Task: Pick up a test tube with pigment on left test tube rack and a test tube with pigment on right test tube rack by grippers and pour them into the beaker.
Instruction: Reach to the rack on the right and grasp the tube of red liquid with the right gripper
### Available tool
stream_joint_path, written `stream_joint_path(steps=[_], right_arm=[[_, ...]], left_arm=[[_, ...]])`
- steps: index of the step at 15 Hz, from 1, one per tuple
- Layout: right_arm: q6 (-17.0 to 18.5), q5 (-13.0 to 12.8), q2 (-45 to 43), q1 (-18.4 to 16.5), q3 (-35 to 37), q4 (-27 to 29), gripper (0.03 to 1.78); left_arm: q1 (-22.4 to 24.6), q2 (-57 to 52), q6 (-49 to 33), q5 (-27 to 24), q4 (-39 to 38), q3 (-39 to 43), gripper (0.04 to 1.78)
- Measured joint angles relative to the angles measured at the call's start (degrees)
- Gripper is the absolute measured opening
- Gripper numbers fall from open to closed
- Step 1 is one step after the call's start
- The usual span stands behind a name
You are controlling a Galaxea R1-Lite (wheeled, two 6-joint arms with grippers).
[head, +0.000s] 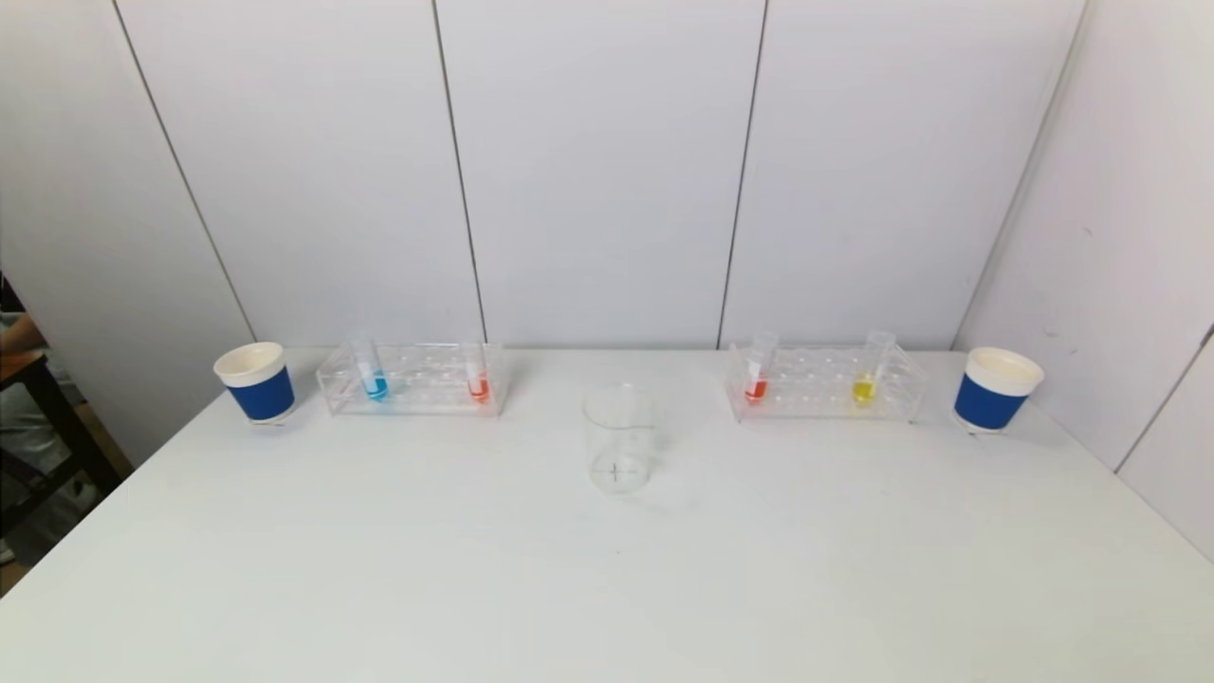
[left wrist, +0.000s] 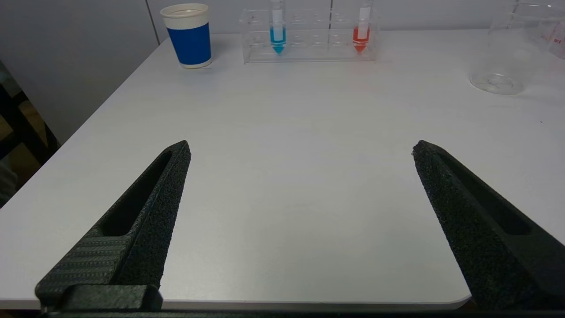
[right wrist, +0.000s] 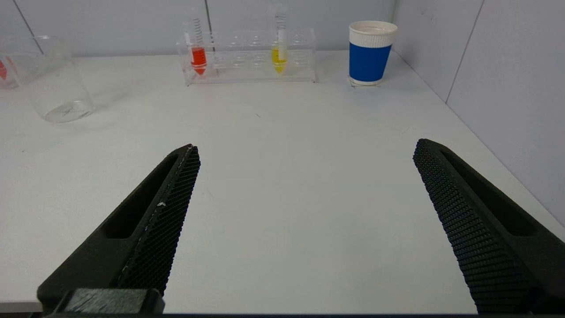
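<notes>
The clear left rack (head: 413,379) at the back left holds a blue-pigment tube (head: 372,375) and a red-pigment tube (head: 477,378). The clear right rack (head: 823,384) holds a red-pigment tube (head: 758,373) and a yellow-pigment tube (head: 868,375). An empty glass beaker (head: 618,439) stands between them, nearer me. Neither gripper shows in the head view. My left gripper (left wrist: 300,150) is open and empty over the table's near edge, far from its rack (left wrist: 309,39). My right gripper (right wrist: 304,148) is open and empty, far from its rack (right wrist: 249,57).
A blue-and-white paper cup (head: 256,381) stands left of the left rack and another (head: 991,389) right of the right rack. White wall panels rise behind the table and along its right side. The white tabletop (head: 607,588) stretches toward me.
</notes>
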Motion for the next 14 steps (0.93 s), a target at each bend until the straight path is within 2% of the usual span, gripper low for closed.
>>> stream_joint_path(steps=[14], right_arm=[[0.0, 0.0, 0.0, 0.0, 0.0, 0.0, 1.76]], left_arm=[[0.0, 0.0, 0.0, 0.0, 0.0, 0.0, 1.76]])
